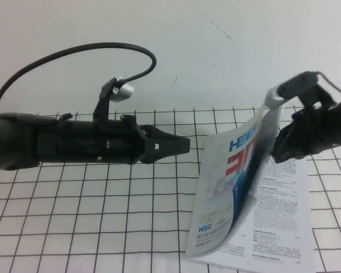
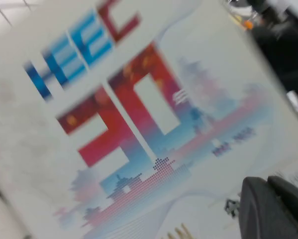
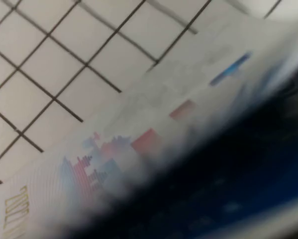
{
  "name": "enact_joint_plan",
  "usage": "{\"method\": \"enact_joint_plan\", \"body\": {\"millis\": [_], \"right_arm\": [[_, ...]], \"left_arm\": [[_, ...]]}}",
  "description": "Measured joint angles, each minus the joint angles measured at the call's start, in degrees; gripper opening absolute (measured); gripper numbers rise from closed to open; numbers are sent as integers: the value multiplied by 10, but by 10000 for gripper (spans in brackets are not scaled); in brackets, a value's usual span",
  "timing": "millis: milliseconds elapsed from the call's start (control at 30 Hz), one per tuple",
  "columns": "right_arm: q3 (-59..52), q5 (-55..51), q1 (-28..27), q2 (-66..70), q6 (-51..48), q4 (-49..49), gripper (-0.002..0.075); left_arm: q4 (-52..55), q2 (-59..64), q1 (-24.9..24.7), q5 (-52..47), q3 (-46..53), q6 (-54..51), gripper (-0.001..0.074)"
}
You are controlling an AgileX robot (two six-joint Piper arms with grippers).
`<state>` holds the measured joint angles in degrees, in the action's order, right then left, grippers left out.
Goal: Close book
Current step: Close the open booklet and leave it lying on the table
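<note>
**Book (image 1: 275,227) with cover lifted, a gripper on either side**

You have one book, two grippers, one gridded table (image 1: 102,216) and one black cable (image 1: 73,54) arching over the left arm. The book lies on the near right part of the table, with its printed inner page flat and facing up. Its cover (image 1: 233,182), lettered in blue and red, stands up off that page and bows toward the robot's left.

Your left gripper (image 1: 181,145) hangs above the table to the left of the cover. It points at the cover, near it but apart from it. Its fingers are pressed together and hold nothing. The cover's front face fills the left wrist view.

Your right gripper (image 1: 285,143) sits on the right, behind the upper part of the raised cover, against or just beside its back face. You cannot tell whether it has hold of the cover. The right wrist view shows the cover close up, with grid squares of the table beyond it.
</note>
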<state>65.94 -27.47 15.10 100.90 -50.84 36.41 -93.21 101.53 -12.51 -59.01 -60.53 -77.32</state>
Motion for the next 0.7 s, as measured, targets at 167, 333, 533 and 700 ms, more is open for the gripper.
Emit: {"method": "enact_joint_plan", "body": {"millis": [167, 333, 533, 700], "right_arm": [[-1, -49, -49, -97, 1, -28, -3], [-1, -140, -71, -197, 23, -91, -3], [-14, -223, -72, -297, 168, -263, -3], [-75, -218, -72, -398, 275, -374, -3]], "left_arm": [[137, -113, 0, 114, 0, 55, -4], [379, -242, 0, 186, 0, 190, -4], [692, -374, 1, 224, 11, 475, -4], [902, -493, 1, 237, 62, 668, -4]]}}
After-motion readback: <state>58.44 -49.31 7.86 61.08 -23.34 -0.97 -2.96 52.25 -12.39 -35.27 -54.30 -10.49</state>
